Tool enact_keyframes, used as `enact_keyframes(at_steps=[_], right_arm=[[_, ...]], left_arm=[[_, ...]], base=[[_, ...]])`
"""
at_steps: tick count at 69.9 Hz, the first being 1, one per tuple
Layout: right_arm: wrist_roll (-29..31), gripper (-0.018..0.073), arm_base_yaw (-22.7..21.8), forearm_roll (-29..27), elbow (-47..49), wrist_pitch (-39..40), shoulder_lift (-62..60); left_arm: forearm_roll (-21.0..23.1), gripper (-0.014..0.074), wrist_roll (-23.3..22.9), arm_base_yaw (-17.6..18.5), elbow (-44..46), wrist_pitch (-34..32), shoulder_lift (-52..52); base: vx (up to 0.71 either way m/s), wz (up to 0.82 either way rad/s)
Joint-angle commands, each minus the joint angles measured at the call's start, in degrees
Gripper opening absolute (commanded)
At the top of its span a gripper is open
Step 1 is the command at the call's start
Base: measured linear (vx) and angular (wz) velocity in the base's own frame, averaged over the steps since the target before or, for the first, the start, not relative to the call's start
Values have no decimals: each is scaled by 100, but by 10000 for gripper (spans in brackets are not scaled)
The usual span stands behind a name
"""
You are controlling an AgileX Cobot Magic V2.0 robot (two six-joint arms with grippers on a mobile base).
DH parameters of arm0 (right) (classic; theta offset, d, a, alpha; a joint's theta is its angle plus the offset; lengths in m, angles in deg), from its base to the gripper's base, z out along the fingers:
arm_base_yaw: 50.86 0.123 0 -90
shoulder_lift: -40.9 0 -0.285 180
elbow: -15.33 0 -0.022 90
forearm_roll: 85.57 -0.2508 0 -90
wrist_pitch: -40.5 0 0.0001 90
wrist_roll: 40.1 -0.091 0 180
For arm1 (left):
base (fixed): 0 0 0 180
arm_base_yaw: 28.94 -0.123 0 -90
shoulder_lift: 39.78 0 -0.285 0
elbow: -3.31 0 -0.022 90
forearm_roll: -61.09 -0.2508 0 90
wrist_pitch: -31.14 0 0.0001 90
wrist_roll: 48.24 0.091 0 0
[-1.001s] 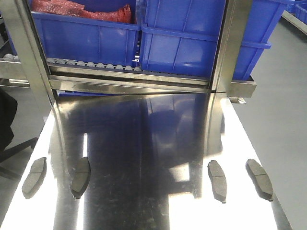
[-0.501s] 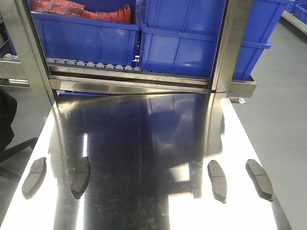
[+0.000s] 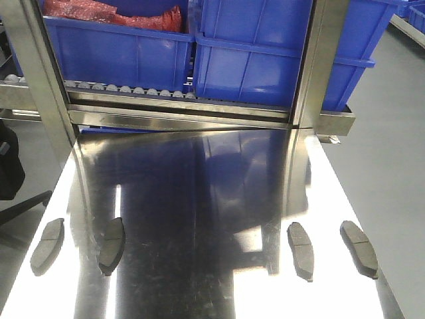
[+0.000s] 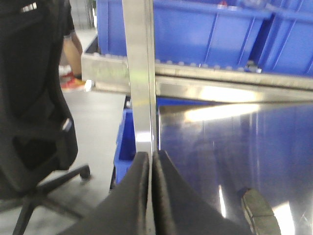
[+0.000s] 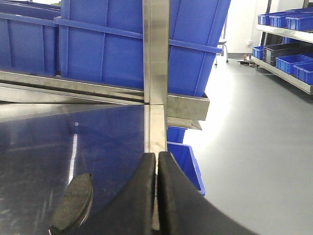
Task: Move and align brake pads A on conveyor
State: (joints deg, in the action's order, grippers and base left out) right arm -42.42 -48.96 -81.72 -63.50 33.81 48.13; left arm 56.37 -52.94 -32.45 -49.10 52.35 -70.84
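Note:
Several grey-brown brake pads lie on a shiny steel table [image 3: 199, 199] near its front edge. Two are at the left [image 3: 48, 245] [image 3: 112, 244] and two at the right [image 3: 300, 250] [image 3: 359, 248]. My left gripper [image 4: 151, 155] is shut with nothing in it, above the table's left edge, and one pad [image 4: 259, 213] lies to its right. My right gripper [image 5: 157, 155] is also shut and empty, over the right edge, with a pad [image 5: 73, 203] to its left. Neither gripper shows in the front view. The conveyor is the steel table itself.
A roller rack [image 3: 133, 90] with blue bins [image 3: 265, 53] stands behind the table, framed by steel posts [image 3: 319, 66]. A black office chair [image 4: 34, 112] stands on the floor to the left. Another blue bin [image 5: 183, 156] sits below the table's right side.
The pads have not moved. The dark chair shape at the left edge of the front view has shifted slightly.

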Motion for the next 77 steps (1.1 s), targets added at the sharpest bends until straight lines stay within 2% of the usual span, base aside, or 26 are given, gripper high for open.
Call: enact_keyframes(at_steps=[1,8,16,26,35,50,64,69,77], right_arm=[[33,-3,-22,40,-36,421,-58],[33,-3,-22,40,-36,421,-58],[33,-3,-22,40,-36,421,-58],[33,-3,-22,40,-36,421,-58],[33,-3,-22,40,-36,421,-58],[33,-3,-22,40,-36,421,-58],[33,-3,-22,40,-36,421,-58],[33,-3,-22,40,-36,421,-58],[33,-3,-22,40,-36,421,-58]], left_arm=[[18,9,-36,33,229,-349,-196],[18,70,-36,33,229,-349,-203],[18,261,-36,33,229,-349,-206],[18,566,-42,33,229,-315,-206],[18,719,-42,33,229,-311,-206],[174,702,28,33,229,-223,-222],[250,677,216,38,562,-20,-856],[473,677,535,38,805,17,-1305],[1227,677,1185,38,1195,219,-2050]], base=[[0,0],[0,0],[0,0],[0,0],[0,0],[0,0],[0,0],[0,0],[0,0]])
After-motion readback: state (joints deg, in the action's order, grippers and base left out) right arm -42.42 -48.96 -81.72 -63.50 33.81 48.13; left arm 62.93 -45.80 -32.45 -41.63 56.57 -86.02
